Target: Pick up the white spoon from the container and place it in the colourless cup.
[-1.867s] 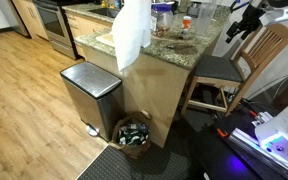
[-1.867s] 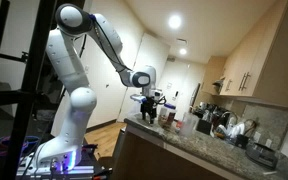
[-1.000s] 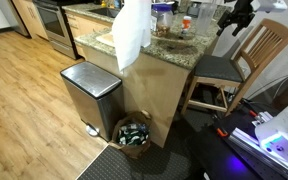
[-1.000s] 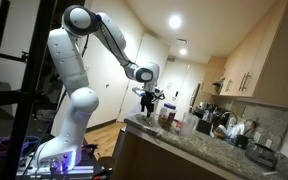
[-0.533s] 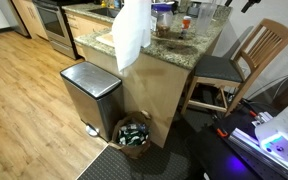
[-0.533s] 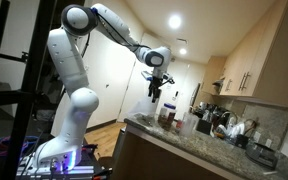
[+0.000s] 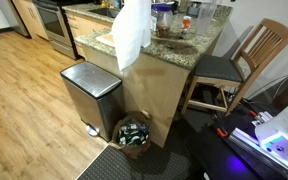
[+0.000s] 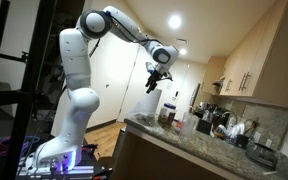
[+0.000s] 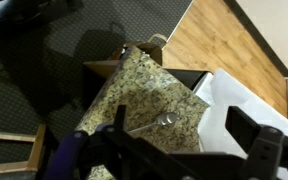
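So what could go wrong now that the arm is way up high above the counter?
1. The gripper hangs high over the granite counter. Coming down, it could bump the crowded cups and jars and tip one.
2. Some of those stand near the counter's edge, so a knocked one might fall toward the wooden chair.
3. The gripper does not hold a spoon. If it did, a drop from up there could bounce away.

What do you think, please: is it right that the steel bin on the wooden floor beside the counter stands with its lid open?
Not quite: the bin does stand on the wooden floor beside the counter, but its lid is shut, not open. An exterior view shows this.
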